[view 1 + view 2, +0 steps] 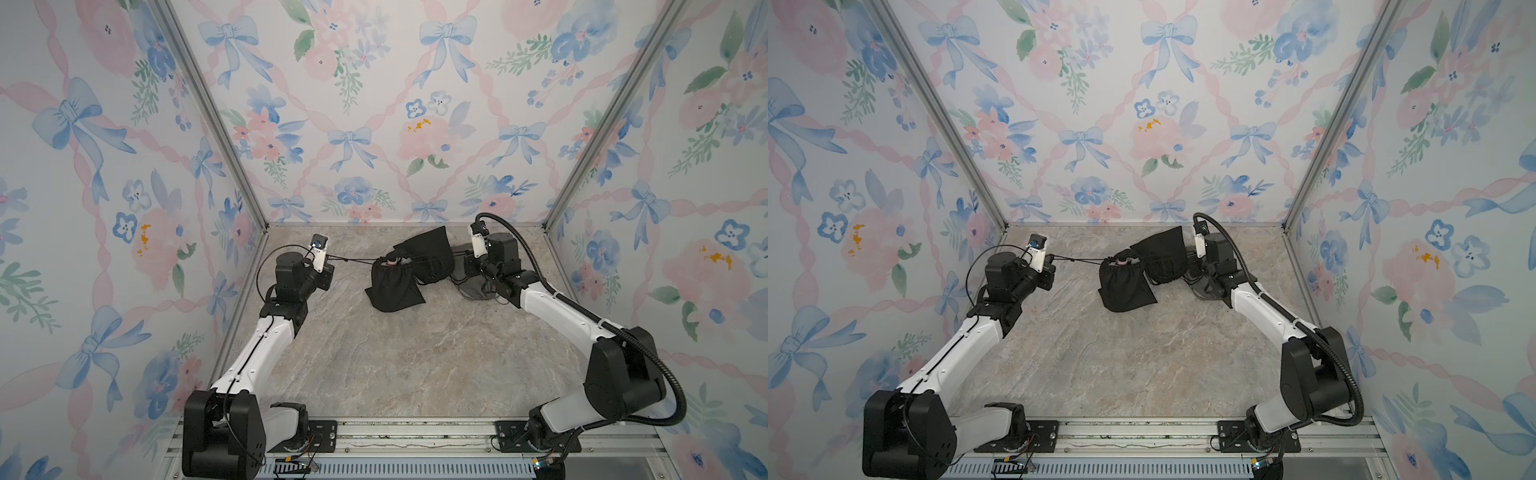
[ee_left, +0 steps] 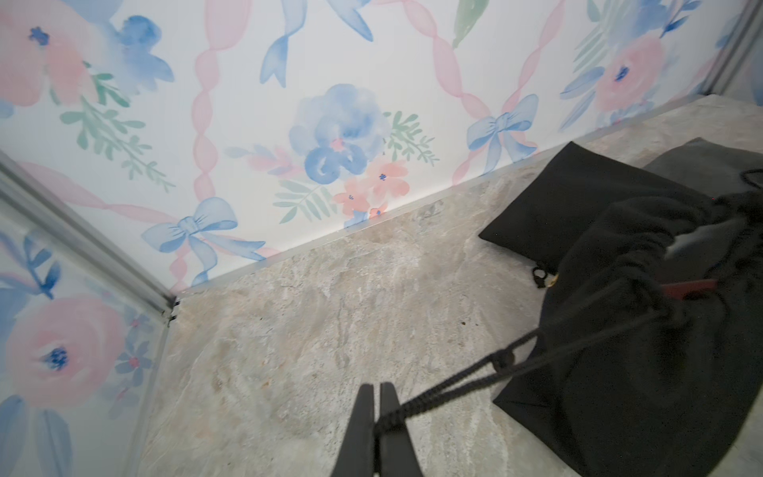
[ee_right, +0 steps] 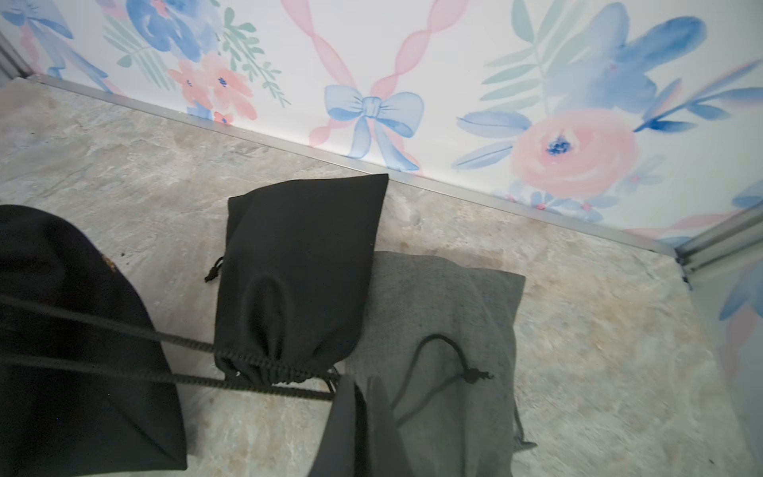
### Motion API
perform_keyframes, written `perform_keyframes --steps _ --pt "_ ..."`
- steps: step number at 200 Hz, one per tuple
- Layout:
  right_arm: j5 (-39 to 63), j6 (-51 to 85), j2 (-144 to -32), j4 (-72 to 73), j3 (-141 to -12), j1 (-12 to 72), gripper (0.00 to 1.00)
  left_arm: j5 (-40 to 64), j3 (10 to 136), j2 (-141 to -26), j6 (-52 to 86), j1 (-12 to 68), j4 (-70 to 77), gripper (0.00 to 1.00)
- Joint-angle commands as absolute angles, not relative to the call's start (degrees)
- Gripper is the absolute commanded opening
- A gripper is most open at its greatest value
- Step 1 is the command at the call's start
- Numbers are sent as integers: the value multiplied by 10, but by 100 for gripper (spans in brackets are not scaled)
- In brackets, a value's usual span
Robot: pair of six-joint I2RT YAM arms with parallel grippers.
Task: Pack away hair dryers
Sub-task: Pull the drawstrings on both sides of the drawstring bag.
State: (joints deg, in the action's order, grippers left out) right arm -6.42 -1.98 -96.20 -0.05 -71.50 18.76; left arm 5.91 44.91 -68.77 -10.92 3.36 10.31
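Left gripper [image 2: 375, 390] is pinched tight on a black string [image 2: 454, 383], at 9 o'clock of the black bag [image 1: 392, 286]. Right gripper [image 3: 363, 386] is clamped on the opposite strings [image 3: 186, 379], at 3 o'clock. Uneven pulling could drag the bag sideways, a string could slip free, or the gathering mouth could catch on the pink hair dryer [image 1: 390, 262]. Only a small pink patch of it shows in the bag's mouth, toward the table's 12 o'clock
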Motion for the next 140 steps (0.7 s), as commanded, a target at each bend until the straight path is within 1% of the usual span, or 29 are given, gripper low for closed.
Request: perform_keyframes --steps 1,41,90,140 --pt "-148 -2 -952 -29 -702 158 0 -28 442 -676 -75 9 140 0" --pt "-178 0 -951 -36 -699 133 0 -65 439 -687 -52 -10 147 0" --pt "-187 4 -952 -33 -700 103 0 -94 434 -698 -32 -33 155 0" --pt "-187 8 -952 -31 -708 90 0 -98 427 -697 -23 -46 165 0"
